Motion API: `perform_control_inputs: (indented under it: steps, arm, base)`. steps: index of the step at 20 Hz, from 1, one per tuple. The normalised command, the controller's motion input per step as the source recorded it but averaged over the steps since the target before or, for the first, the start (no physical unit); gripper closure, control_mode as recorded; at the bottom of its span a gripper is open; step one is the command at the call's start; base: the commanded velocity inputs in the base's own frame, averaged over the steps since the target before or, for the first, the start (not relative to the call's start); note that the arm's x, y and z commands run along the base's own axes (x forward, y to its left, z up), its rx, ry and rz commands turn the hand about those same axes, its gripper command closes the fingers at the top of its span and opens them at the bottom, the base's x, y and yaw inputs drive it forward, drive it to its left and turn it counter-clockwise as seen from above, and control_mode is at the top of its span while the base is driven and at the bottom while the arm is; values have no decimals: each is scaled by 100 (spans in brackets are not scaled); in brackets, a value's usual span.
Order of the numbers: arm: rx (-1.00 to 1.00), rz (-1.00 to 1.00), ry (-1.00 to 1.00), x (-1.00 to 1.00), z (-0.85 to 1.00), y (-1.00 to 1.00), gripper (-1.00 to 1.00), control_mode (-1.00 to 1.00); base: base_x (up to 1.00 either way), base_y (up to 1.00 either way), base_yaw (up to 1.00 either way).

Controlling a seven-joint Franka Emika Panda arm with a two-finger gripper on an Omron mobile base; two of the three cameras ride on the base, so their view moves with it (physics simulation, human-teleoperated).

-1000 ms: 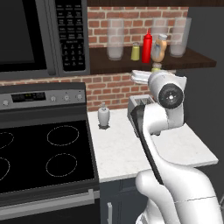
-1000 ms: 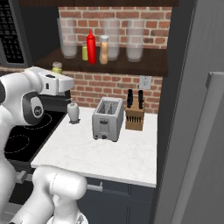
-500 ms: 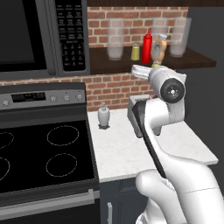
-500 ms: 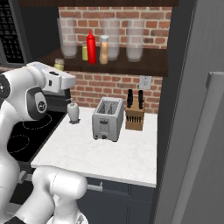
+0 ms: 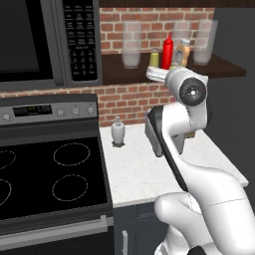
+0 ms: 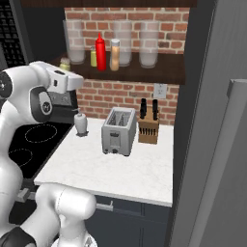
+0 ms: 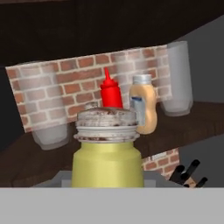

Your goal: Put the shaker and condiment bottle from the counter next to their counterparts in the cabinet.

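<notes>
- So the shaker [image 7: 107, 151] is pinched in the gripper [image 6: 64, 65] and has been raised closer to the cabinet [image 6: 164, 73] edge.
- Condiment bottle [image 6: 115, 54] is already shelved.

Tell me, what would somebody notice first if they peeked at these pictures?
Probably the big white robot arm in front of the counter, lifting a little yellow shaker in its gripper up toward the dark wooden shelf. Next, the bright red squeeze bottle on that shelf, beside an orange-tan bottle and tall glass jars, against red brick. Below, a silver toaster sits on the white counter.
</notes>
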Motion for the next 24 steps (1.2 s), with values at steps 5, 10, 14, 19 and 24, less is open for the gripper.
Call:
perform_control_inputs:
  steps: [5,10,14,19,24]
  arm:
    - [0,12,0,55,-1,7,100,-100]
    - [0,11,0,49,0,0,100,-100]
    - [0,8,0,24,0,0,100,-100]
    - [0,6,0,18,-8,0,100,-100]
    - [0,6,0,27,-19,0,100,-100]
  base:
    - [0,0,0]
    - [0,0,0]
    - [0,0,0]
    - [0,0,0]
    - [0,0,0]
